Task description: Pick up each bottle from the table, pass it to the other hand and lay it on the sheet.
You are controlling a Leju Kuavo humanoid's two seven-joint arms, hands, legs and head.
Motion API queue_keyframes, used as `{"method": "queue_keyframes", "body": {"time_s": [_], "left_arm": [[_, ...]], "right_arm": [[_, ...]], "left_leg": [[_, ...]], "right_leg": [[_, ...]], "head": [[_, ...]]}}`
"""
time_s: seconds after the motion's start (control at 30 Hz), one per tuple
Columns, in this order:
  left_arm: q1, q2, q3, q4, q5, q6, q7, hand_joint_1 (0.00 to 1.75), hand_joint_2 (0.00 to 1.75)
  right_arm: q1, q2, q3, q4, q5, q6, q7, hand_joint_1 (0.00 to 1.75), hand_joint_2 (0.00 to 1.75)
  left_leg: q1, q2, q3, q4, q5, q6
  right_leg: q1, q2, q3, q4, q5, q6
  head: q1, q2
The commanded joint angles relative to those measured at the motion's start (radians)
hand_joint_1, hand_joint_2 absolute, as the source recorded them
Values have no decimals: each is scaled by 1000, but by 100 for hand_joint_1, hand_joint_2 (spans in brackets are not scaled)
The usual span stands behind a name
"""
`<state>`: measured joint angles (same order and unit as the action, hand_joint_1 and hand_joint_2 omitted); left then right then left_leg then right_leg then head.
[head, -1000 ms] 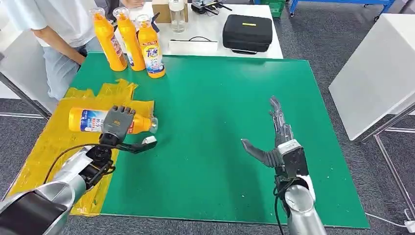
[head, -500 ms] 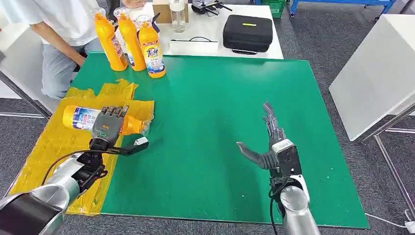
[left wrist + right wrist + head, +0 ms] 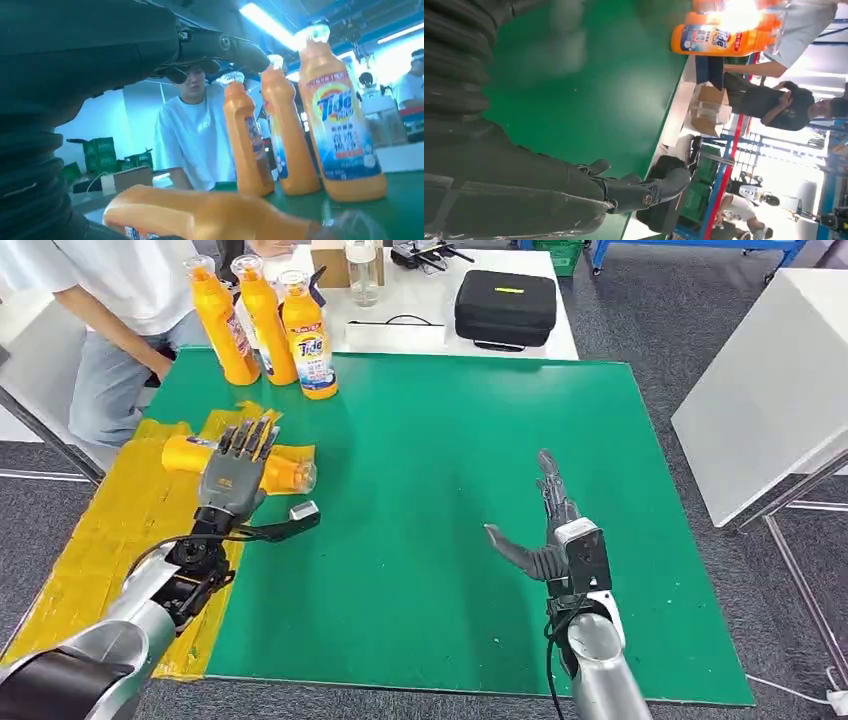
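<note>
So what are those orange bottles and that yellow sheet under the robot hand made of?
The standing bottles look like glossy orange plastic with clear caps and printed labels; light glints off them. The lying bottle under the left robot hand looks the same. The yellow sheet seems thin plastic film, judging by its crinkles and sheen.

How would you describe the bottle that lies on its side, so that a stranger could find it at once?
Start at the green mat that covers the table, then go to the crumpled yellow sheet along its left edge. On the far part of that sheet, under the robot's left hand, lies an orange bottle. It alone lies flat; the three upright orange bottles stand at the mat's far left corner.
</note>
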<state>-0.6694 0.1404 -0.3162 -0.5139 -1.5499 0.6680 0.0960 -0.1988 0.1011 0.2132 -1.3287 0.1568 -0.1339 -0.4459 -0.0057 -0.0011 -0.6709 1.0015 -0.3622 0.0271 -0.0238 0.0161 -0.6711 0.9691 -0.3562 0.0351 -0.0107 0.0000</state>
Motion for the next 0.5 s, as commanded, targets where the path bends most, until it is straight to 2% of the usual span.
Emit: {"method": "queue_keyframes", "body": {"time_s": [0.03, 0.07, 0.1, 0.13, 0.17, 0.2, 0.23, 0.27, 0.33, 0.43, 0.5], "left_arm": [[-52, -225, 509, -40, 537, 30, -583, 0, 0], [-79, -268, 568, -35, 750, -49, -720, 0, 0], [-41, -287, 538, -126, 881, -153, -749, 0, 0], [55, -297, 438, -310, 987, -246, -697, 0, 0], [98, -282, 370, -383, 1018, -235, -644, 0, 0], [109, -273, 350, -394, 1033, -230, -634, 0, 0], [110, -270, 345, -394, 1038, -227, -633, 0, 0], [137, -255, 310, -421, 1205, -386, -677, 0, 0], [280, -216, 170, -577, 1337, -599, -635, 0, 0], [446, -210, 83, -730, 1420, -690, -592, 0, 0], [467, -210, 59, -728, 1454, -734, -557, 0, 0]], "right_arm": [[-20, -10, 21, -3, -7, -101, -91, 0, 175], [-15, -16, 27, -25, 2, -127, -128, 0, 175], [-2, -24, 36, -49, 9, -144, -147, 0, 175], [12, -31, 47, -69, 10, -149, -158, 0, 175], [17, -33, 51, -73, 10, -151, -159, 0, 175], [18, -33, 51, -72, 9, -153, -160, 0, 175], [17, -33, 52, -70, 9, -154, -160, 0, 175], [26, -35, 55, -75, 3, -158, -179, 0, 175], [69, -35, 62, -100, 26, -159, -182, 0, 175], [147, -28, 58, -166, 22, -154, -164, 0, 175], [178, -29, 46, -191, -10, -139, -129, 0, 175]], "left_leg": [[1, -2, 4, 1, -3, -2], [1, -4, 1, 1, -1, -1], [2, -7, 2, 3, -2, -1], [1, -6, 0, 2, -1, -1], [1, -9, 3, 3, -3, -1], [0, -6, 3, 1, -2, 0], [1, -7, 9, 3, -7, -1], [-1, -2, 6, 1, -4, -1], [-1, -1, 6, 0, -4, -1], [-2, 0, 11, -2, -7, -2], [-1, 0, 11, -1, -9, -2]], "right_leg": [[2, -4, 5, 1, -3, -2], [1, -5, 3, 0, -2, -1], [2, -8, 5, 2, -4, -2], [1, -6, 2, 1, -2, -1], [1, -9, 6, 1, -5, -1], [0, -7, 5, 0, -3, -1], [1, -8, 12, 1, -8, -2], [-1, -2, 6, 0, -3, -1], [-1, -1, 6, -1, -2, -1], [-1, 0, 10, -2, -5, -2], [-1, -1, 10, -1, -7, -2]], "head": [[0, 0], [0, 0], [0, 0], [0, 0], [0, 0], [0, 0], [0, 0], [0, 0], [0, 0], [0, 0], [0, 0]]}}
